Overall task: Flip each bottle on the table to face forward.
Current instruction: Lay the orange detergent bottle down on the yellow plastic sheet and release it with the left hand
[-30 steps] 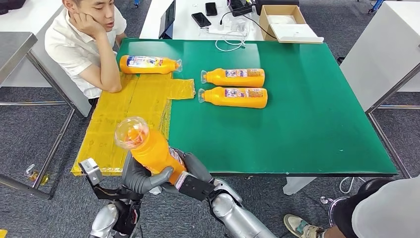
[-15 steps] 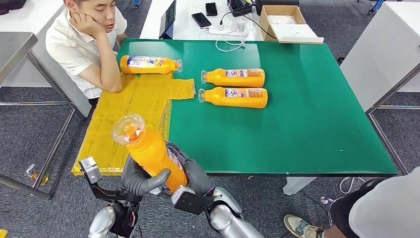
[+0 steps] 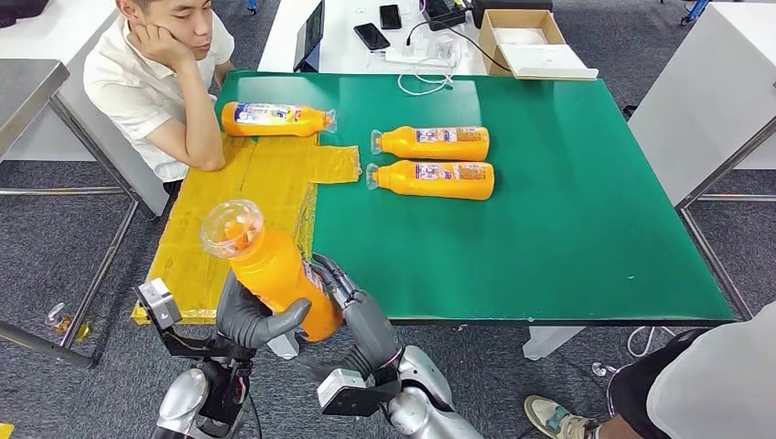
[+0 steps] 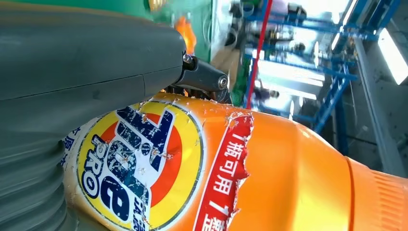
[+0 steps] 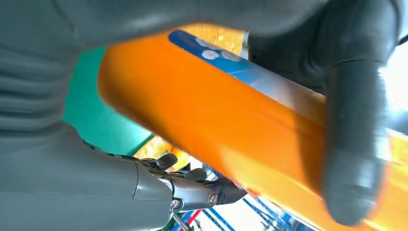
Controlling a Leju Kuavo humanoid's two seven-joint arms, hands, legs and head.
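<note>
**Bottle held in the left hand off the table's near-left corner**

The robot has one orange bottle up in the air, clear cap tilted toward its head, just off the near edge of the table by the yellow mat. The left hand wraps the lower body from the outside, thumb across the front; the right hand is spread open at the opposite side, so only the left is clamped on it. From the left wrist the printed label sits right under the palm.

To do this well, I'd say turn the bottle slowly about its long axis with one hand carrying the weight, since the smooth plastic could slip, then lay it down on the mat label-up, clear of the edge.

Three more bottles lie flat further in: one at the far-left edge, beside a seated person's arm, and a pair near the middle.
</note>
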